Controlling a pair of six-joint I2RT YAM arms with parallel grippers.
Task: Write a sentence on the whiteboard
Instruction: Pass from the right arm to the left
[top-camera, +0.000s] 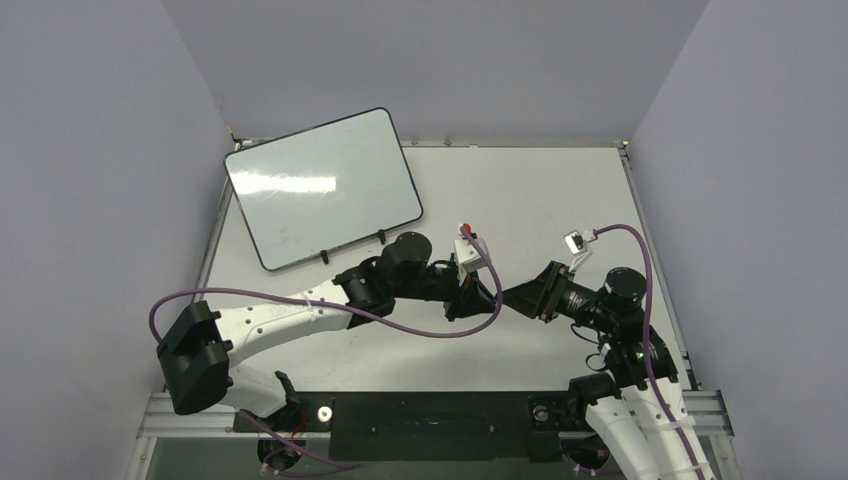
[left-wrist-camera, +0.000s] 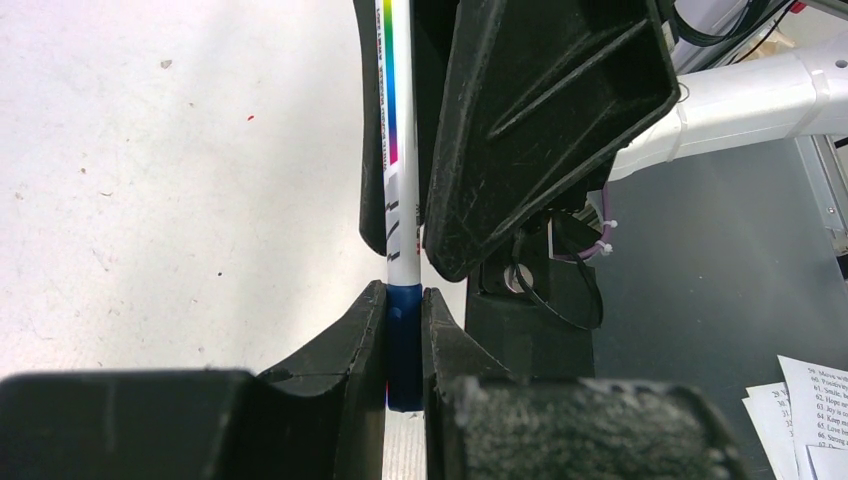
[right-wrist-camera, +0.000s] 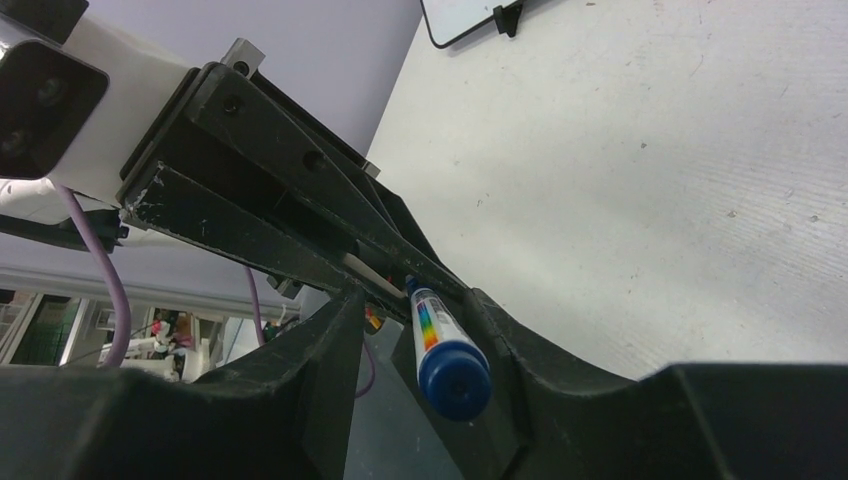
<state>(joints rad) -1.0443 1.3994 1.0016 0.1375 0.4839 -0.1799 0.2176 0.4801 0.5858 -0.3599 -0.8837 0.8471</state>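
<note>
**Q:** Where does the whiteboard lie relative to the end effectors?

**A:** The whiteboard (top-camera: 320, 187) occupies the upper left of the overhead view. It sits on the table (top-camera: 530, 190) with its two black feet along its lower edge. Both end effectors meet near the centre of that view, below and to the right of the board and well apart from it. In the right wrist view only one corner of the board shows, at the top edge.

**Q:** What is the state of each end effector?

**A:** The left end effector (left-wrist-camera: 404, 330) is clamped on a marker (left-wrist-camera: 403, 150), its two fingers pressing the blue cap (left-wrist-camera: 404, 352) from either side. The right end effector (right-wrist-camera: 412, 300) faces it, jaws partly parted around the marker's white, rainbow-striped barrel. The barrel lies along one finger, and a gap shows between it and the other finger. The marker's blue butt end (right-wrist-camera: 455, 378) points toward the right wrist camera.

**Q:** How are the arms posed?

**A:** The left arm (top-camera: 290, 318) extends from the lower left of the overhead view, well above the table, toward the centre. The right arm (top-camera: 640, 400) rises from the lower right, bends at the elbow and points its forearm leftward. The two end effectors stand tip to tip on one line.
</note>
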